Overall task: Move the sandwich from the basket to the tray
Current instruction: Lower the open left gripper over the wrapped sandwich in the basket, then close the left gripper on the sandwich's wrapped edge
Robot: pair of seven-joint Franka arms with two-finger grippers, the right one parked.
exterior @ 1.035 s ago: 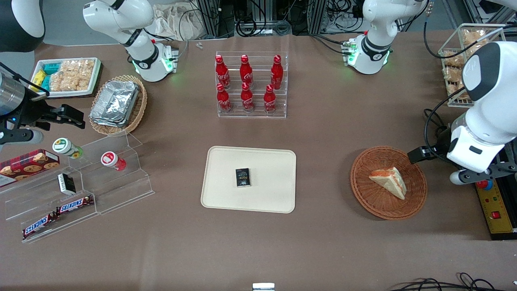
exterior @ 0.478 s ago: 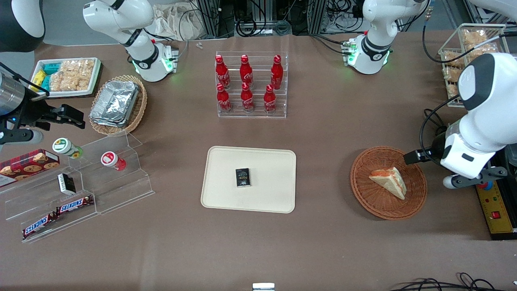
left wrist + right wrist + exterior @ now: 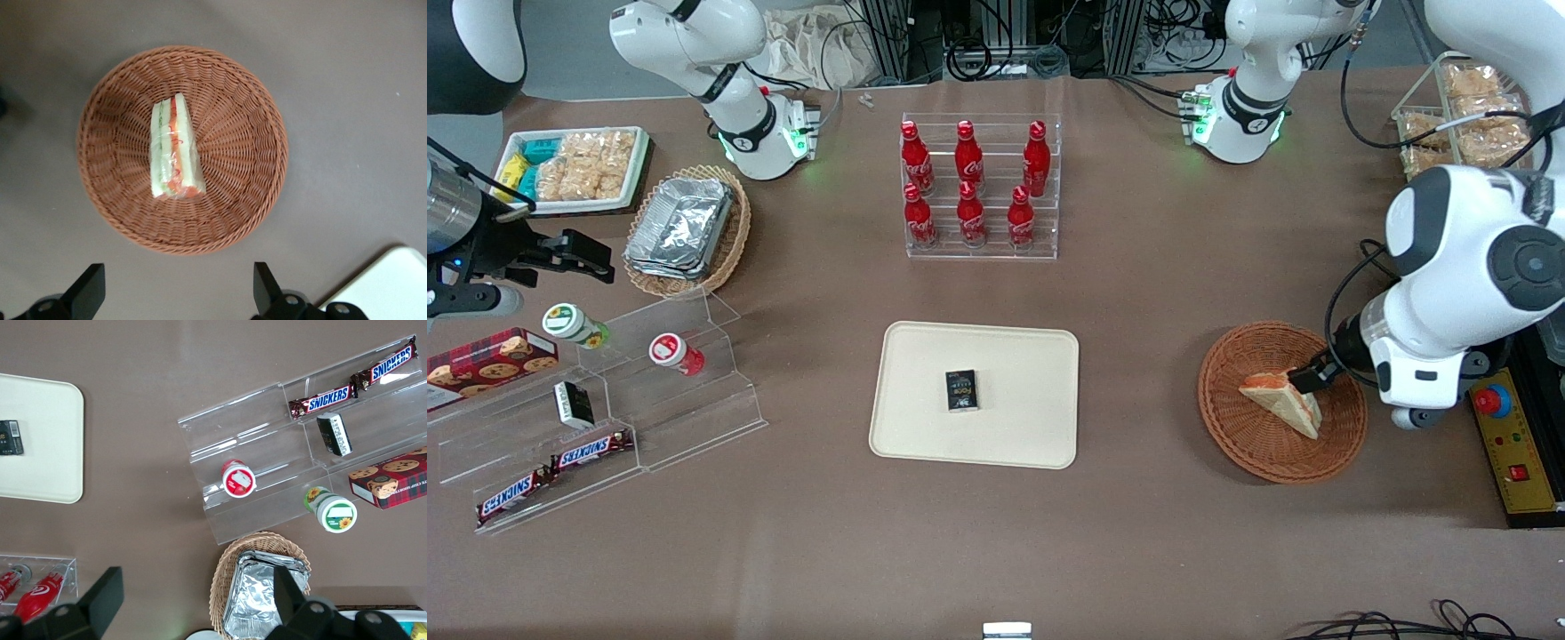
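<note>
Front view: the gripper (image 3: 1307,378) hung over the basket (image 3: 1232,427), above the end of the sandwich (image 3: 1282,400) toward the working arm's end of the table. Couldn't read finger spacing from here. Sandwich lay in the basket, not lifted. The tray (image 3: 1014,356) sat well apart toward the parked arm's end, with a small black box (image 3: 961,390) near its middle and bare surface all round it.

Left wrist view: the two fingertips (image 3: 88,288) were spread wide with nothing between them, clear above the table at the basket (image 3: 247,220) edge. The sandwich (image 3: 174,148) lay roughly central in the basket, filling edge facing up, long axis running away from the camera. A corner of the tray (image 3: 387,283) showed at the frame edge.

Right wrist view: parked-arm side only, the tray (image 3: 47,480) and the black box (image 3: 10,437) at its edge, nothing for this step.

Judgement: step was the approach to the grasp. Centre over the wedge, line the fingers across the two bread faces, descend without catching the wicker rim. Close gently, since it looked soft and wrapped. On the tray, land clear of the box.
</note>
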